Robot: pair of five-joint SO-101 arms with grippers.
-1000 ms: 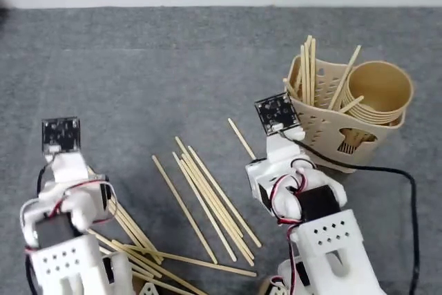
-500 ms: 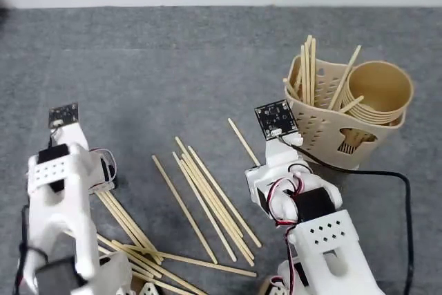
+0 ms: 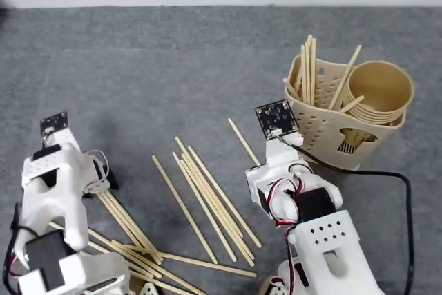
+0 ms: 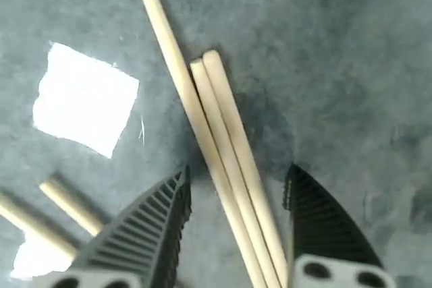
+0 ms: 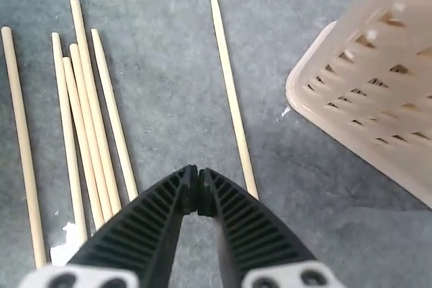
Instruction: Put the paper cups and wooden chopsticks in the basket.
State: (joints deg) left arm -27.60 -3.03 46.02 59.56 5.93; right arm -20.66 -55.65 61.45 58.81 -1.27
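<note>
A beige perforated basket (image 3: 324, 136) stands at the right and holds stacked paper cups (image 3: 380, 88) and several upright wooden chopsticks (image 3: 307, 67). More chopsticks (image 3: 207, 198) lie loose on the grey mat, with another pile (image 3: 131, 229) by the left arm. My left gripper (image 4: 236, 173) is open, low over the mat, its fingers astride the ends of three chopsticks (image 4: 216, 133). My right gripper (image 5: 197, 173) is shut on nothing, between a bundle of chopsticks (image 5: 84, 119) and a single chopstick (image 5: 231, 92) near the basket wall (image 5: 378, 99).
White scraps (image 4: 84, 99) lie on the mat beside the left gripper. A black cable (image 3: 387, 174) runs from the right arm past the basket's foot. The grey mat (image 3: 159, 67) stretches bare toward the far edge.
The left arm has tipped forward and down toward the chopstick pile at the left. The right arm has stayed almost still.
</note>
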